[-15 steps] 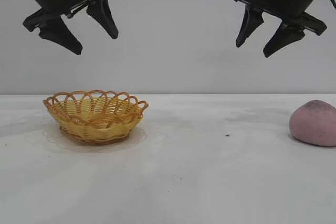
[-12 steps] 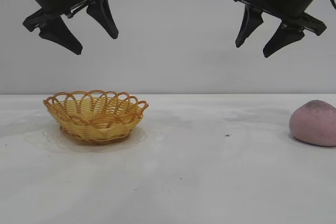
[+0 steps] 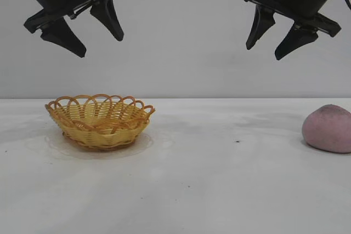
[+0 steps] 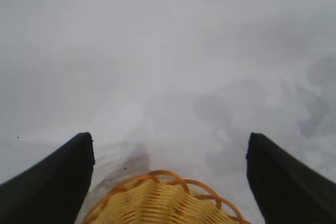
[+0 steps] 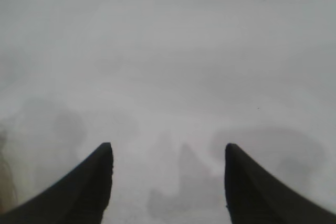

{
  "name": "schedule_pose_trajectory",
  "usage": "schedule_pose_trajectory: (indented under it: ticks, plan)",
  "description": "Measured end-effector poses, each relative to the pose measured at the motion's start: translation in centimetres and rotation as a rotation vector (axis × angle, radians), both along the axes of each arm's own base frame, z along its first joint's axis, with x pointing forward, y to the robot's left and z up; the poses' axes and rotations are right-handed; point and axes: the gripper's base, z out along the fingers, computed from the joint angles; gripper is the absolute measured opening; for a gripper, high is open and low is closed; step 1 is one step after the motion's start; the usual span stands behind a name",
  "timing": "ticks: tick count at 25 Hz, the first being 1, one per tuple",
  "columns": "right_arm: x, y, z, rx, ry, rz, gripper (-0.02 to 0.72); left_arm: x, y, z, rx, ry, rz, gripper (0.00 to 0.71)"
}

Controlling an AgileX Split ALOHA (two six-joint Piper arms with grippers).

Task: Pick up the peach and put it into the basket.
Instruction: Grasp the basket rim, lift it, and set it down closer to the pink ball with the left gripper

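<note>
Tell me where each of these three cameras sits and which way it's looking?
Exterior view: level with the table, facing both raised arms; left gripper above the basket, right gripper open, peach far right.
Left wrist view: on the left arm, looking down between its open fingers at the basket rim.
Right wrist view: on the right arm, looking down past its fingers at bare table.
Shared: exterior and left wrist views both show the basket.
</note>
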Motion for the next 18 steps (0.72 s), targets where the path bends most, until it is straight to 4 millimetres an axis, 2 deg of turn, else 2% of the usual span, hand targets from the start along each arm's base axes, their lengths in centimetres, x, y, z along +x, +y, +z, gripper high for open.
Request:
schedule_pose_trajectory:
  ticks: [9, 15, 18]
  plan:
    - [0.0, 0.0, 0.0, -0.002, -0.002, 0.003, 0.451, -0.7, 0.5, 1.3, 0.316, 0.058, -0.348, 0.529]
    - [0.0, 0.0, 0.0, -0.003, -0.002, 0.004, 0.451, -0.5, 1.0, 2.8, 0.434, 0.094, -0.440, 0.529]
    - [0.0, 0.0, 0.0, -0.005, -0.004, 0.007, 0.451, 0.4, 0.8, 2.7, 0.437, 0.147, -0.465, 0.529]
